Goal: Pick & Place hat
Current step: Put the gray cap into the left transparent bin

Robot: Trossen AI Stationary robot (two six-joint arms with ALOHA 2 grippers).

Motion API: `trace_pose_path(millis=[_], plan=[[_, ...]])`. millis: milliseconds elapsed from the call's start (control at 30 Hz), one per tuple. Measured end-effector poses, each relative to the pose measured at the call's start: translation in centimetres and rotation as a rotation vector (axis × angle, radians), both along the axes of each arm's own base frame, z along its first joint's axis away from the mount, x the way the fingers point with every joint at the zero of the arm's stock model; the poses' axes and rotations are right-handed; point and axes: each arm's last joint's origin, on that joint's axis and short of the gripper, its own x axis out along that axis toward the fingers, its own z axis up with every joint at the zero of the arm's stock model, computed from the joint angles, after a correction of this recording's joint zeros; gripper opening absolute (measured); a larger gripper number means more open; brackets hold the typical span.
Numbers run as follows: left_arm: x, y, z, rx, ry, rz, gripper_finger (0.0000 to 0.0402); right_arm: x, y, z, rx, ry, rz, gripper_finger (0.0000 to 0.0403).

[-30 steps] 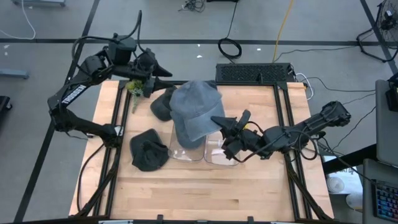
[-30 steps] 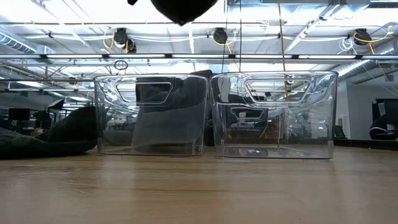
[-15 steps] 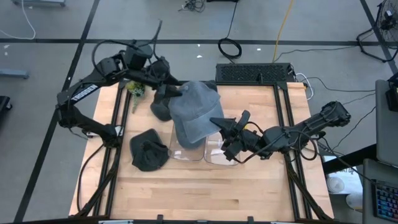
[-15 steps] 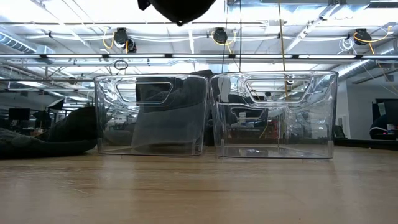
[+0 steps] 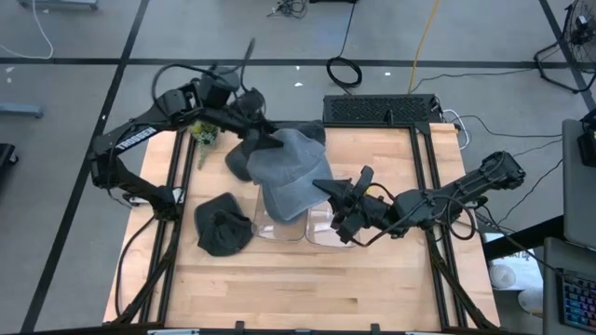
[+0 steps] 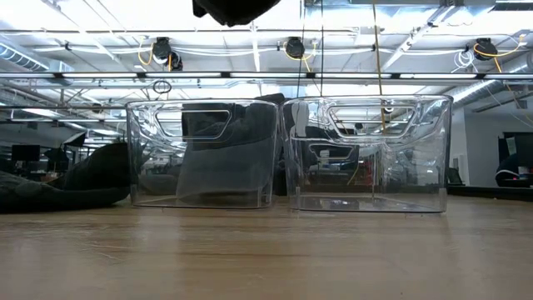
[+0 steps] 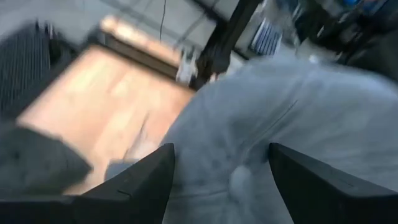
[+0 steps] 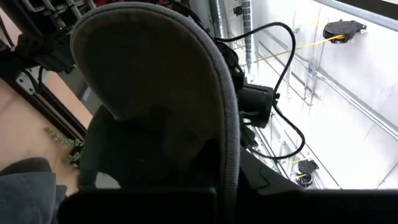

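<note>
Grey hat (image 5: 290, 173) held up over the left bin (image 5: 279, 226), brim clamped in the right tool (image 5: 328, 190). Left tool (image 5: 268, 137) touching the hat's far edge, fingers (image 7: 144, 180) spread apart. Two dark hats (image 5: 222, 224) beside the bin on the bench (image 5: 307, 288).

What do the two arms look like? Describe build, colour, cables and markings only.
Both arms are dark, jointed links with black cables looped alongside. The left arm carries white lettering on one link; its gripper's fingers are dark, tapered wedges. The right arm shows small yellowish spots near its gripper.
</note>
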Motion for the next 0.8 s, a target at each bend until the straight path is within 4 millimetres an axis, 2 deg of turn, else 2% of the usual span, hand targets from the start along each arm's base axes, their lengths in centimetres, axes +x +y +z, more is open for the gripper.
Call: trace_pose_path(millis=[167, 333, 400, 500, 700, 800], plan=[[-0.01, -0.33, -0.39, 0.056, 0.054, 0.04, 0.0271, 0.01, 0.0, -0.01, -0.008, 0.004, -0.002, 0.0], [0.01, -0.52, -0.44, -0.001, 0.049, -0.008, 0.0269, 0.04, -0.09, -0.02, -0.01, 0.006, -0.005, 0.0], [-0.05, -0.75, -0.54, -0.024, 0.059, -0.034, 0.0255, 0.11, -0.23, -0.07, -0.013, 0.011, -0.009, 0.0], [-0.01, -0.94, -0.57, -0.048, 0.056, -0.069, 0.0205, 0.21, -0.48, -0.11, -0.015, 0.015, -0.018, 0.0], [0.16, -0.98, -0.17, -0.093, 0.013, -0.096, 0.0031, 0.35, -0.78, -0.23, -0.007, 0.022, -0.026, 0.0], [0.2, -0.81, 0.17, -0.109, -0.018, -0.087, 0.0025, 0.36, -0.77, -0.33, 0.009, 0.024, -0.023, 0.0]])
